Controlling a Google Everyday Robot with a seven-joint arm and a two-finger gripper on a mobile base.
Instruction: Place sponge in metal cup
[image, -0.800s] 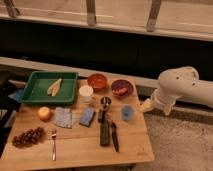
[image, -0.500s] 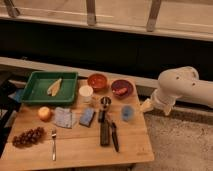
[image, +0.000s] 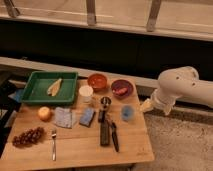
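Note:
The sponge (image: 87, 117), a small thick blue block, lies on the wooden table (image: 75, 150) just left of centre. The metal cup (image: 105, 101), small, grey and shiny, stands upright a little up and to the right of the sponge, apart from it. My white arm (image: 182, 90) is folded at the right, off the table. My gripper (image: 147, 106) is at the arm's pale end beside the table's right edge, well away from the sponge and the cup, and holds nothing that I can see.
Around the sponge: pale grey-blue cloth (image: 64, 117), white cup (image: 86, 93), blue cup (image: 127, 113), orange bowl (image: 97, 81), purple bowl (image: 121, 89). Green tray (image: 35, 95) holds a banana. Orange fruit (image: 45, 113), grapes (image: 27, 137), fork (image: 53, 143), dark tool (image: 104, 132), knife (image: 114, 137).

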